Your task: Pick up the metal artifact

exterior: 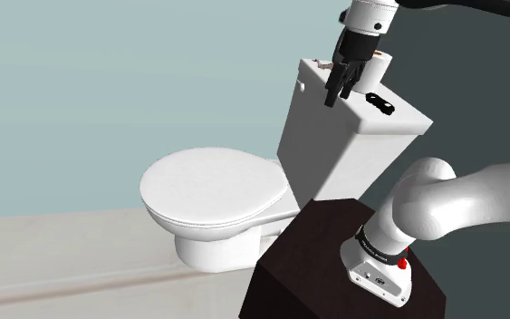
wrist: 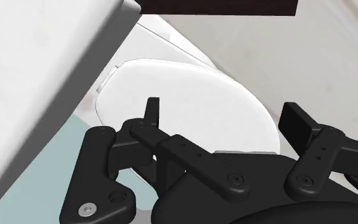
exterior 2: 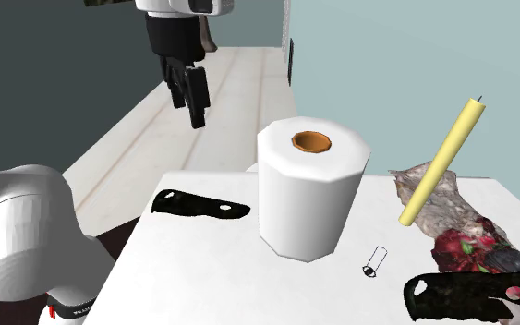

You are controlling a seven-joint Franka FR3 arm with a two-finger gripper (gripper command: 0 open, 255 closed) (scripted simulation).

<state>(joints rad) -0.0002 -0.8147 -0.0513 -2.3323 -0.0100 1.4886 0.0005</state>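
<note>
Artifact [exterior 2: 200,205], probably the flat glossy black piece, though its material is hard to judge, lies on the white tank lid [exterior 2: 239,277] at the edge nearest the arm. It is near the roll [exterior 2: 308,189] without touching it. The gripper [exterior 2: 193,97] hangs above and apart from the artifact, off the tank's front edge. In the wrist view its fingers [wrist: 152,111] stand apart with nothing between them, over the closed seat [wrist: 190,95]. Past the roll, a yellow candle [exterior 2: 441,162] leans over a grey-red lump [exterior 2: 452,222]. A dark stand [exterior: 334,263] sits beside the toilet.
</note>
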